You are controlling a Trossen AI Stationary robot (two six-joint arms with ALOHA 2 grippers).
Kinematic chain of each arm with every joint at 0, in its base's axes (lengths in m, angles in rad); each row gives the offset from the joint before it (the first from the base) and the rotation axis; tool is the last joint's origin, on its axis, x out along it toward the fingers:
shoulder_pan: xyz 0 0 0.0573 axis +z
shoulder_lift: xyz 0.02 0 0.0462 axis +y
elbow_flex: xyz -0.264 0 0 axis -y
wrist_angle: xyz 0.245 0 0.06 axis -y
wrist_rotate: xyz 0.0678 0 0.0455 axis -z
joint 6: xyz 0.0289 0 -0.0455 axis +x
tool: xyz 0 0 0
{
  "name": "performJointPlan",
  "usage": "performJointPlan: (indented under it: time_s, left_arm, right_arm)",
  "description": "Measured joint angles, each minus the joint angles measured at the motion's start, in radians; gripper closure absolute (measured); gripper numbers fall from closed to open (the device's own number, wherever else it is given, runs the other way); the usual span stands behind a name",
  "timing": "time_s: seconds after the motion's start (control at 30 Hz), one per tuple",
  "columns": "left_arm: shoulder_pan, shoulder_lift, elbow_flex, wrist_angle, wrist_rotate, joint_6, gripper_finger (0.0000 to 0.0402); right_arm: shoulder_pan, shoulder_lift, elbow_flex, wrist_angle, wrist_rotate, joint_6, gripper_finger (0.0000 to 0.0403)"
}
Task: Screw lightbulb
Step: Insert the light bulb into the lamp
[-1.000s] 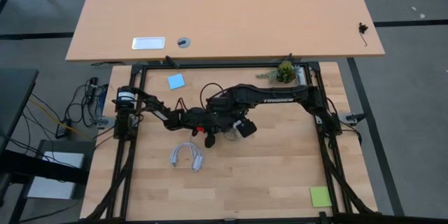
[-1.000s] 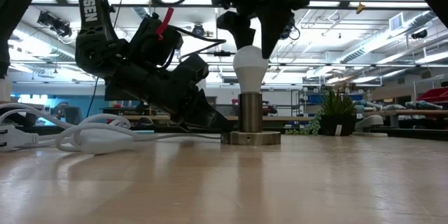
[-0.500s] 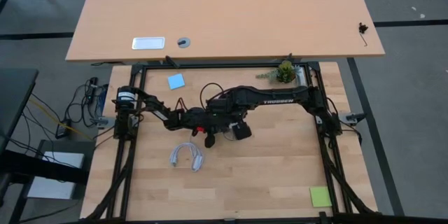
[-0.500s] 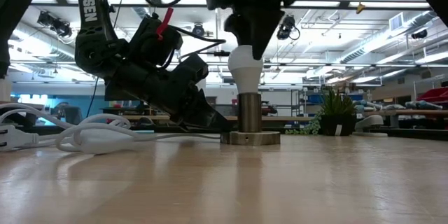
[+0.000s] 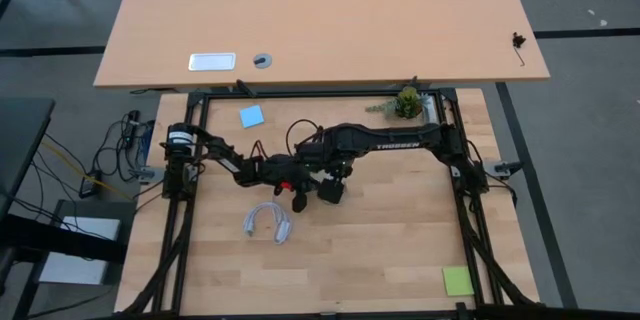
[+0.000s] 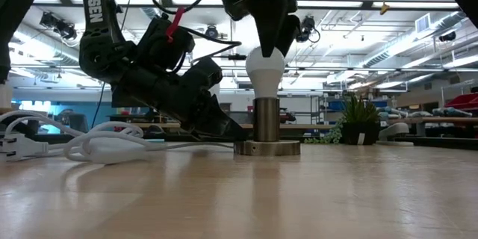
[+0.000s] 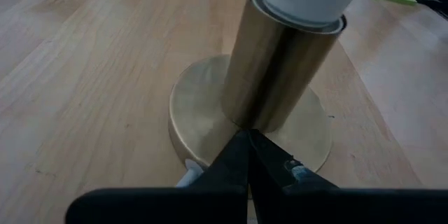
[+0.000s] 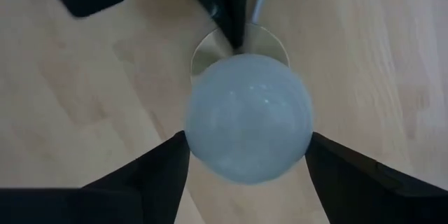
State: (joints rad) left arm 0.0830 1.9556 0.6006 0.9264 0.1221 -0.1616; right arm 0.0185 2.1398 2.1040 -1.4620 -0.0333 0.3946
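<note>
A: Two arms meet mid-table. Bulb sits upright in the socket. Base is hidden inside the metal tube, so how deep the thread has gone I cannot tell.

B: Step?

A: Turning, I judge. Right gripper hangs straight down over the bulb, wrist vertical. In the right wrist view its fingers flank the glass on both sides, spread wide around its widest part. Whether the pads actually press the glass, I cannot tell.

B: Left?

A: Left gripper is clenched, tips together, pressed against the foot of the tube on the socket's disc. Arm comes in low and slanted from the cord side. Looks like it pins the socket against twisting; nothing is held between the tips.

B: Next move?

A: Firm contact on the glass, then a wrist roll about the vertical axis, centred on the tube. Off-axis force could cross the thread or tip the socket. Left should hold steady.
</note>
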Motion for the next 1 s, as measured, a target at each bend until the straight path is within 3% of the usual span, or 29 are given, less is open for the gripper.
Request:
performJointPlan:
  time_s: [0.3, 0.47, 0.7, 1.0]
  left_arm:
    - [0.0, 0.0, 0.0, -0.001, -0.002, 0.0, 0.0394]
    - [0.001, 0.0, 0.0, -0.001, -0.001, 0.0, 0.0394]
    - [0.001, 0.0, 0.0, -0.001, 0.0, 0.0, 0.0394]
    - [0.001, 0.0, 0.0, -0.001, 0.001, 0.0, 0.0394]
  right_arm:
    - [0.0, 0.003, 0.103, -0.082, 0.029, -0.292, 0.0087]
    - [0.001, 0.003, 0.103, -0.075, 0.035, -0.498, 0.0093]
    - [0.027, 0.002, 0.103, -0.064, 0.084, -0.534, 0.0105]
    - [0.04, 0.002, 0.103, -0.025, 0.119, -0.571, 0.006]
